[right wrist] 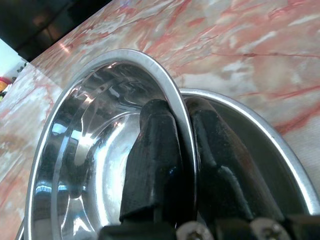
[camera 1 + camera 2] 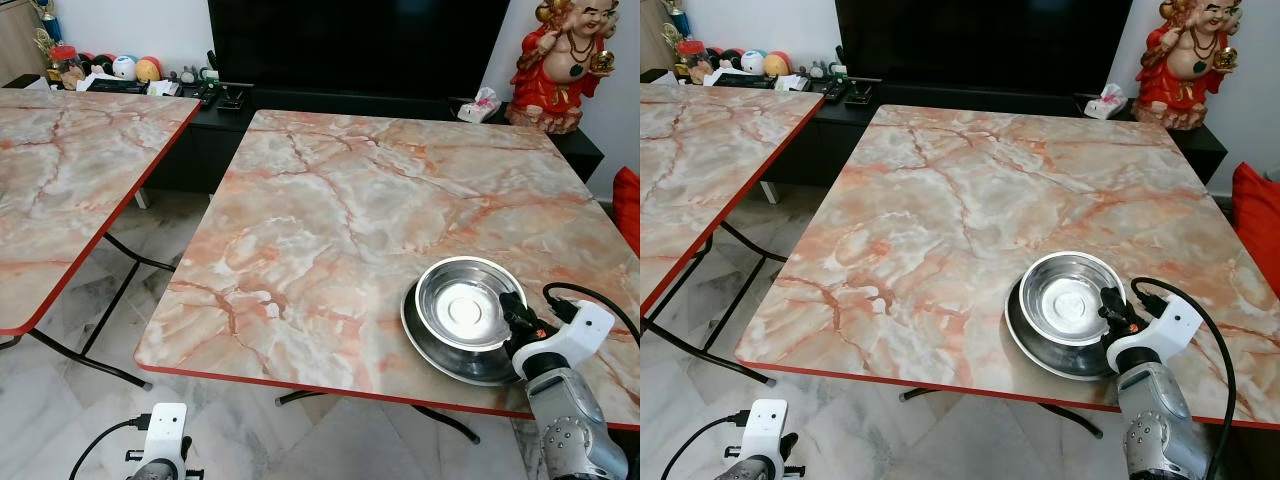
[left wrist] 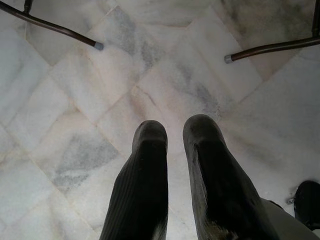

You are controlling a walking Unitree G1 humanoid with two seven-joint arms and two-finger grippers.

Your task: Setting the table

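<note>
Right wrist view shows the right gripper (image 1: 182, 160) pinching the steel bowl's (image 1: 100, 150) near rim, bowl resting inside the steel plate (image 1: 270, 145), probably lifting straight up; left gripper (image 3: 172, 135) hangs slightly parted.

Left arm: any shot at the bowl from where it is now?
Probably not. The left gripper hangs low over the floor, below the table edge, while the bowl sits across on the plate, its rim already pinched by the right gripper.
</note>
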